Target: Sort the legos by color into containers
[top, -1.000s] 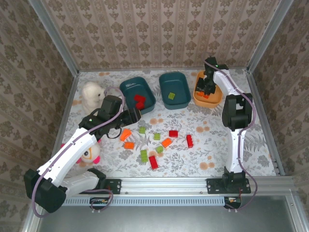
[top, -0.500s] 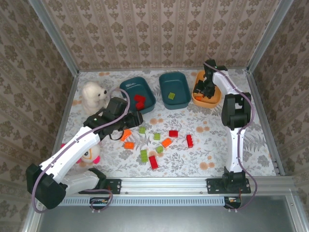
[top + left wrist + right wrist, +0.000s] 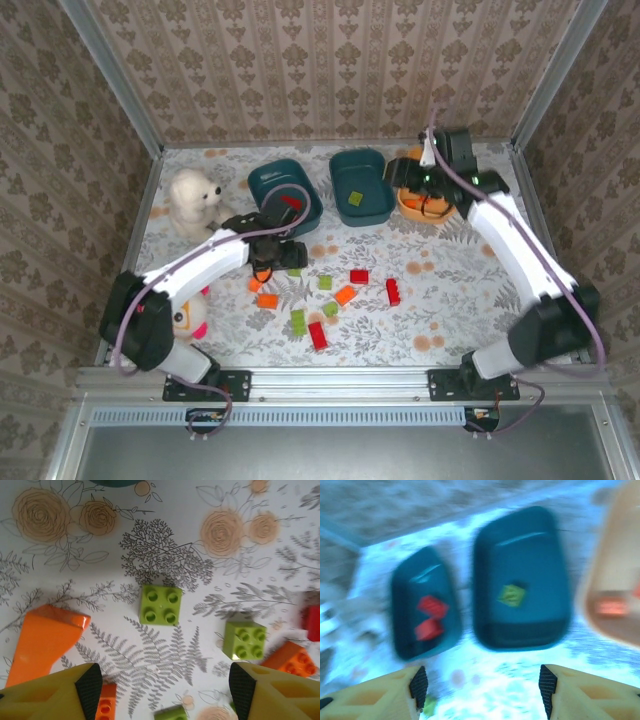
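Loose legos lie mid-table: green bricks (image 3: 295, 270) (image 3: 325, 283), orange ones (image 3: 256, 283) (image 3: 345, 295), red ones (image 3: 359, 276) (image 3: 393, 291). My left gripper (image 3: 275, 260) hovers over them, open and empty. Below its wrist camera, ahead of the gripper (image 3: 162, 690), a green brick (image 3: 160, 604) lies beside another green brick (image 3: 244, 639) and an orange piece (image 3: 45, 637). My right gripper (image 3: 403, 172) hangs open and empty between the orange bin (image 3: 445, 208) and the middle teal bin (image 3: 375, 165). The blurred right wrist view holds the open gripper (image 3: 480, 690), red bricks (image 3: 427, 617) in the left teal bin (image 3: 402, 605) and a green brick (image 3: 511, 595).
A white plush toy (image 3: 190, 198) sits at the back left and another plush (image 3: 185, 318) lies by the left arm. More bricks (image 3: 298, 321) (image 3: 318, 335) lie nearer the front rail. Patterned walls close in the table on three sides.
My left gripper has swung right and come over the loose bricks. My right gripper has left the orange bin and moved left, the whole right arm swinging out to the right.
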